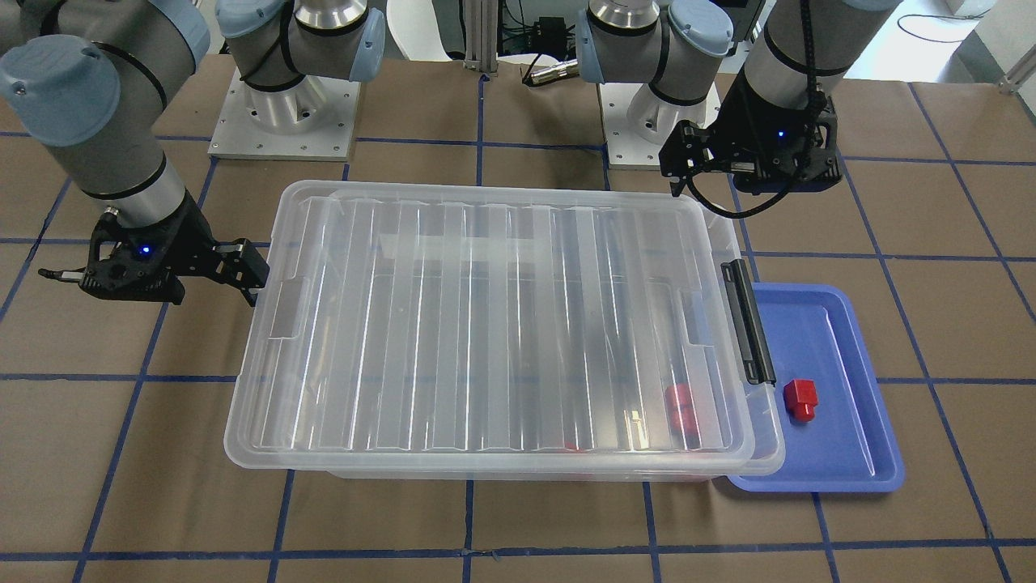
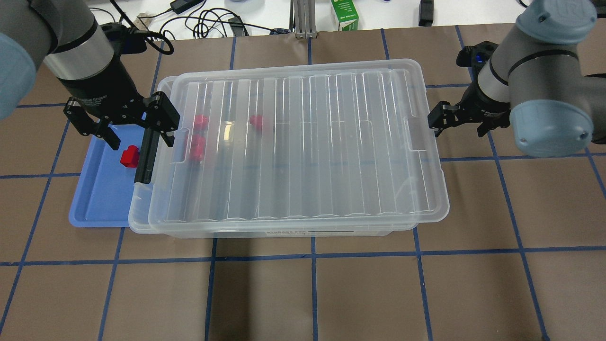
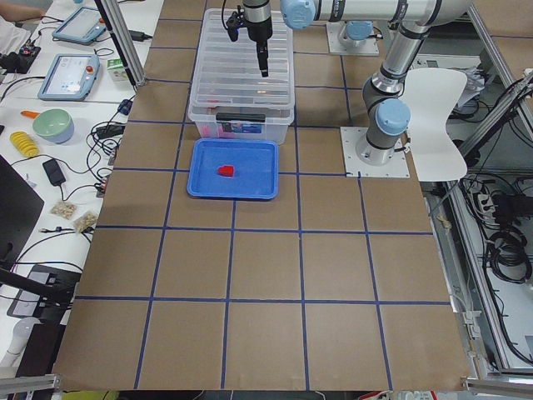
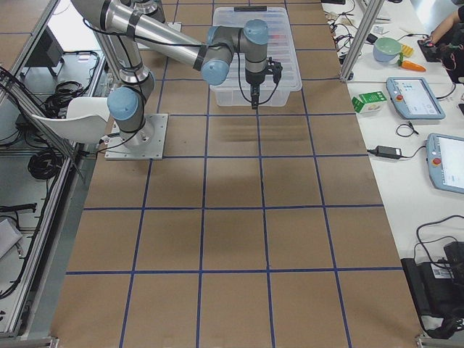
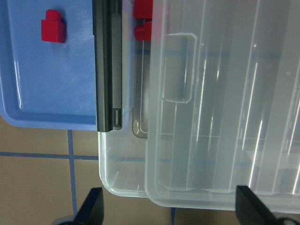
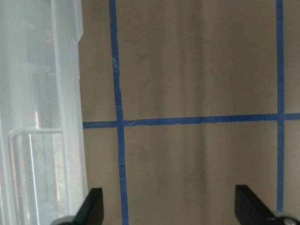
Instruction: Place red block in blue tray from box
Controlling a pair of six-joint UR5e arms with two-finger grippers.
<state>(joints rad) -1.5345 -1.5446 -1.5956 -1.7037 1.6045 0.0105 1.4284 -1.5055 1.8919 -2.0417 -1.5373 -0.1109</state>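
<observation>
The box [image 2: 303, 142] is a clear bin with a ribbed lid lying on it. The lid is shifted toward my right, which leaves a narrow gap at the black latch [image 2: 143, 158] end. Several red blocks [image 2: 196, 148] show through the lid near that end. The blue tray [image 2: 99, 203] sits against the latch end and holds one red block [image 2: 129, 157], which also shows in the left wrist view [image 5: 53, 26]. My left gripper [image 2: 140, 137] is open and empty above the latch and the tray's edge. My right gripper [image 2: 457, 125] is open and empty beside the box's opposite end.
The two robot bases [image 1: 283, 113] stand behind the box. A green carton [image 2: 344, 14] and cables lie beyond the table's far edge. Brown paper with a blue tape grid [image 6: 117, 124] covers the table.
</observation>
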